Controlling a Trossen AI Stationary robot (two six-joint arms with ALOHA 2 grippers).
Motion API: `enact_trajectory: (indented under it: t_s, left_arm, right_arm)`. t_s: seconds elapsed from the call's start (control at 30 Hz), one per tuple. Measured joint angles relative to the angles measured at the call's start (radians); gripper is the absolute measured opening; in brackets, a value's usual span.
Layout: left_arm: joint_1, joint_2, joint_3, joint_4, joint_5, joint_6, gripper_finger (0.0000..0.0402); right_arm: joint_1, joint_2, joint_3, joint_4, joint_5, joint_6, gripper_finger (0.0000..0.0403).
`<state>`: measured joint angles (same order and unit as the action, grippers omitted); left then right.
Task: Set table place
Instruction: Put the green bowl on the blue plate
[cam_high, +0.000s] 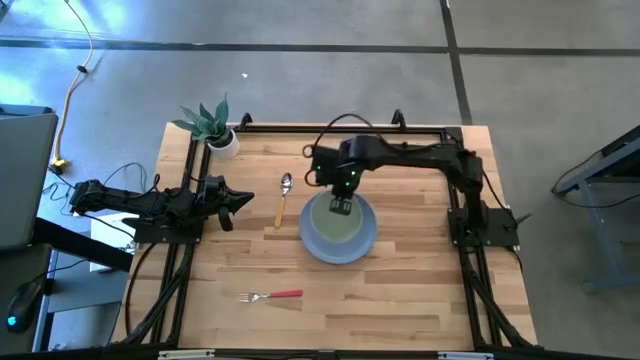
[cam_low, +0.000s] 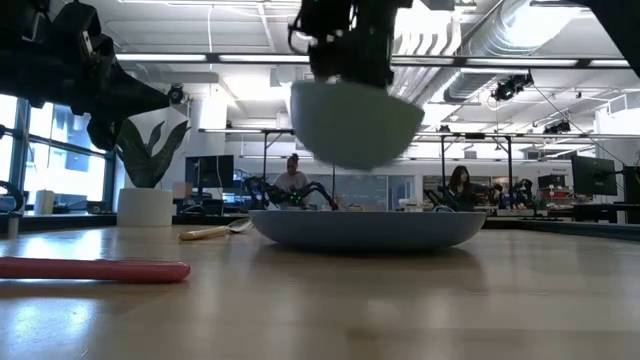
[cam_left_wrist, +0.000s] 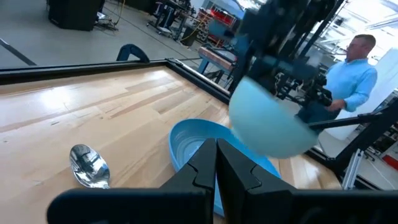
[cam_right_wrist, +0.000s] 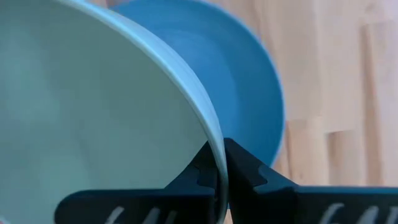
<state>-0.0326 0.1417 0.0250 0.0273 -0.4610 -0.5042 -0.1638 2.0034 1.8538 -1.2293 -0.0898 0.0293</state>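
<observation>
A pale green bowl (cam_low: 355, 125) hangs above a blue plate (cam_low: 368, 228) that lies flat on the light-wood table (cam_high: 400, 300). My right gripper (cam_right_wrist: 219, 152) is shut on the bowl over the plate's far side, as the high view (cam_high: 342, 205) shows. My left gripper (cam_left_wrist: 216, 165) is shut and empty at the table's left edge (cam_high: 240, 197), pointing toward the plate. A spoon with a yellow handle (cam_high: 283, 198) lies left of the plate. A fork with a red handle (cam_high: 272, 296) lies near the front. My right gripper pinches the bowl's rim (cam_right_wrist: 208, 134), with one finger inside the bowl and one (cam_right_wrist: 249, 174) outside its wall. The fingers come from above, pointing down. The bowl hangs below the gripper, its opening up and slightly tilted, lifted clear of the plate (cam_right_wrist: 249, 81).
A potted plant (cam_high: 213, 125) stands at the table's far left corner. The black frame (cam_high: 330, 130) runs along the far edge. Bare wood lies right of the plate and across the front right. People and other arms show in the room beyond the table.
</observation>
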Motion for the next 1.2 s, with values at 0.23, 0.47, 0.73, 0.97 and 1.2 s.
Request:
enact_trajectory:
  t_s: [0.23,0.47,0.73,0.97,1.2]
  left_arm:
    - [0.0,0.0,0.0,0.0,0.004,0.002,0.0001]
    - [0.0,0.0,0.0,0.0,0.005,0.002,0.0001]
    - [0.0,0.0,0.0,0.0,0.005,0.002,0.0001]
    - [0.0,0.0,0.0,-0.001,0.013,0.008,0.0001]
    - [0.0,0.03,0.184,-0.186,0.05,0.035,0.0001]
  right_arm:
    - [0.002,0.0,-0.21,0.142,-0.035,0.053,0.0]
    - [0.014,-0.001,-0.293,0.239,-0.043,0.083,0.0]
    - [0.014,-0.001,-0.299,0.272,-0.043,0.08,0.0001]
    - [0.03,-0.003,-0.298,0.271,-0.04,0.06,0.0032]
    - [0.034,-0.08,-0.298,0.274,-0.037,0.072,0.008]
